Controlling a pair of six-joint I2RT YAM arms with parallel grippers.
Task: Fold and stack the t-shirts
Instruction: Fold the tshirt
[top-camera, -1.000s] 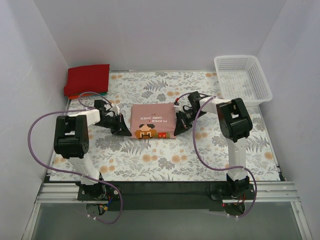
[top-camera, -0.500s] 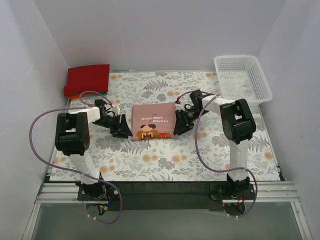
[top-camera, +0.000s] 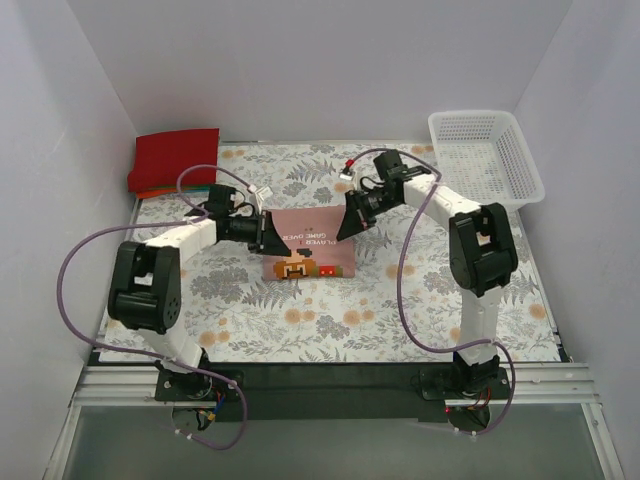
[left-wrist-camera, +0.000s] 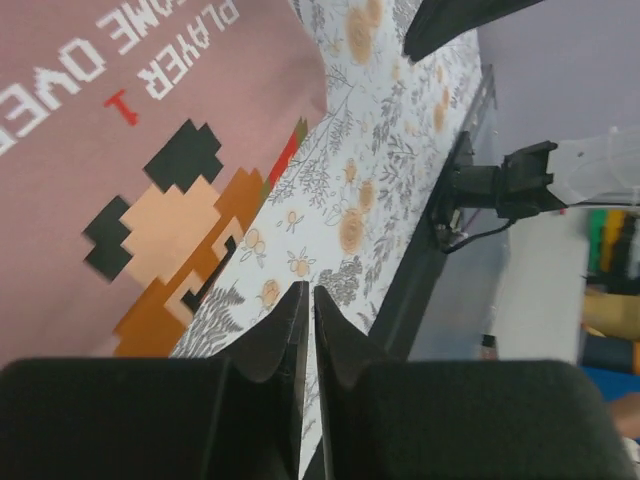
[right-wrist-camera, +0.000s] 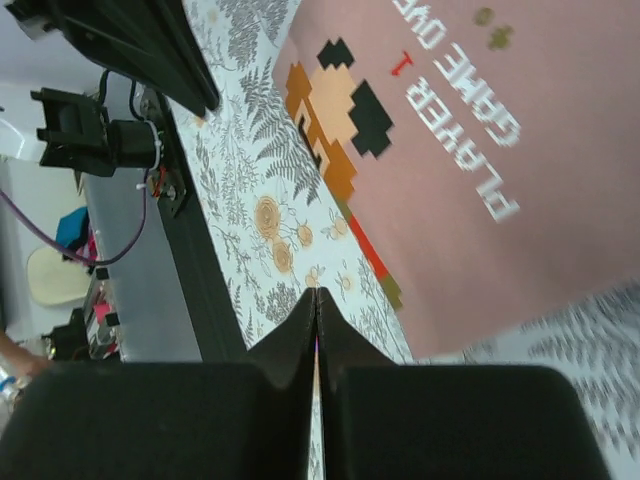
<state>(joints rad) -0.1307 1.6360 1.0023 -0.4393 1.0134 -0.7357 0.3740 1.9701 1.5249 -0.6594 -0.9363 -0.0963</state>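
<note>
The dusty pink t-shirt (top-camera: 308, 248) lies folded into a rectangle at the table's middle, its pixel face print (top-camera: 292, 266) toward the near edge. My left gripper (top-camera: 270, 234) is shut and empty raised above the shirt's left half. My right gripper (top-camera: 347, 224) is shut and empty raised above its right half. In the left wrist view the shut tips (left-wrist-camera: 308, 290) hang over the floral cloth beside the shirt (left-wrist-camera: 120, 130). In the right wrist view the shut tips (right-wrist-camera: 315, 293) sit beside the shirt (right-wrist-camera: 500, 190). A red folded t-shirt (top-camera: 175, 158) tops a stack at the back left.
A white lattice basket (top-camera: 487, 157) stands at the back right. The floral table cloth (top-camera: 330, 320) covers the table. Orange and teal edges (top-camera: 160, 190) show under the red shirt. White walls close in on the left, back and right.
Both grippers moved from the shirt's side edges up to above its middle, coming closer together. The pink shirt now looks slightly shifted and narrower at the top.
</note>
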